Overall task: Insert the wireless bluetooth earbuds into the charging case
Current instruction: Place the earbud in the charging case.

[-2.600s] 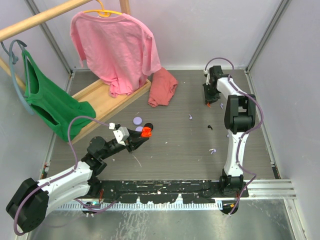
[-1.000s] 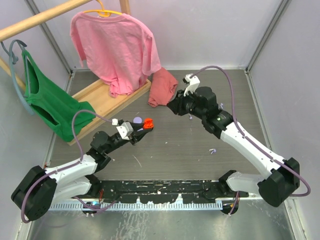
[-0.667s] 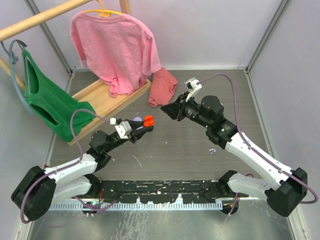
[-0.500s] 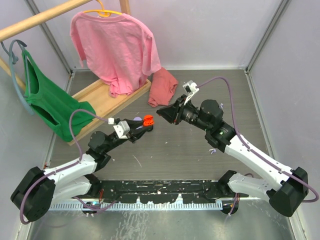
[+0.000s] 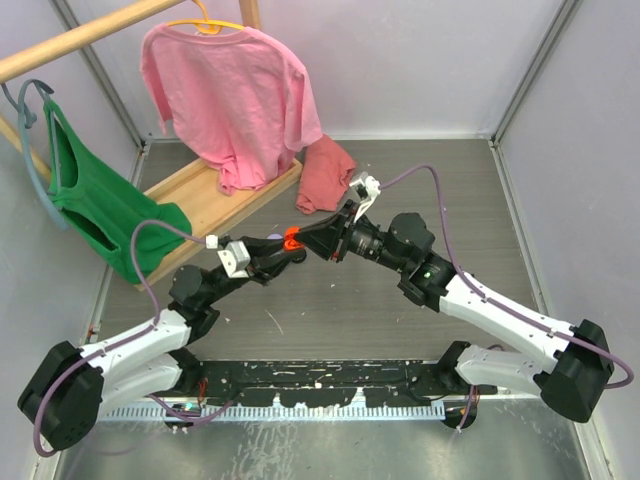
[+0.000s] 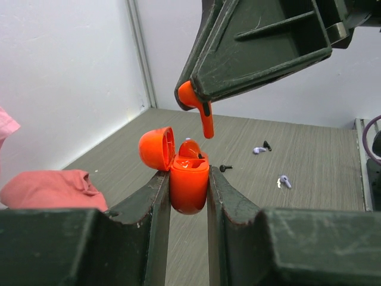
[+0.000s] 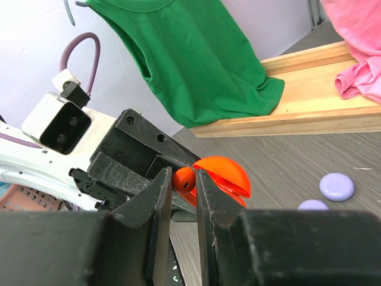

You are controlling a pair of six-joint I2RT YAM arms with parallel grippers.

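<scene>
Fingers [image 6: 156,202] of the left gripper [image 6: 189,179] are clamped on the small rounded orange-red plastic charging case [image 6: 189,193], which stands upright between them, clear of the grey wood-grain table [image 6: 309,202]. Its domed lid [image 6: 156,149] is hinged back, leaving the mouth open (whether anything already sits inside cannot be made out). The right gripper [image 7: 181,179] is closed on a tiny orange-red earbud [image 6: 201,113], stem pointing down, its tip just above the open mouth and not touching it. In the overhead view the two grippers meet left of the table's middle, near the pale wooden rack base [image 5: 215,195]. Farther off on the table lie two lavender earbuds [image 6: 284,180] and small black bits [image 6: 225,168]. Two flat round lavender pucks [image 7: 337,186] rest side by side beyond the case.
</scene>
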